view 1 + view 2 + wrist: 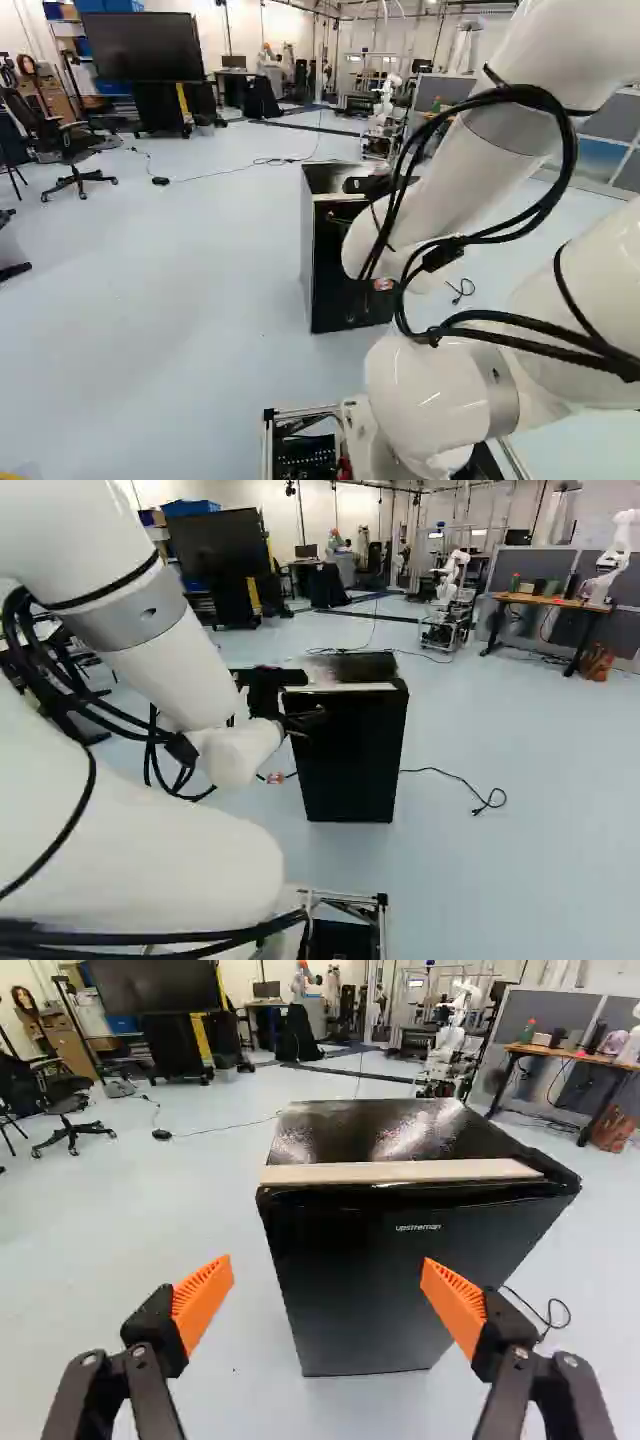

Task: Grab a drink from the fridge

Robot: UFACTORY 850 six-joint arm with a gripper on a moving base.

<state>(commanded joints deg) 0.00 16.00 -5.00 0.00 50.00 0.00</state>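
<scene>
In the right base view my gripper (306,720) is at the near side of a small black fridge (352,755), level with its upper part. The wrist view shows the gripper (328,1278) open, its orange pads wide apart with nothing gripped. Ahead of the fingers is the fridge (365,1270), upright on the floor, with its front facing me. The door looks closed, and a pale strip (400,1171) runs along the top near the front edge. My arm partly hides the fridge (335,265) in the left base view. No drink is visible.
A dark cable (450,779) trails on the floor beside the fridge. Farther back are another robot (450,590), a wooden table (545,600), a large screen (140,46) and an office chair (60,145).
</scene>
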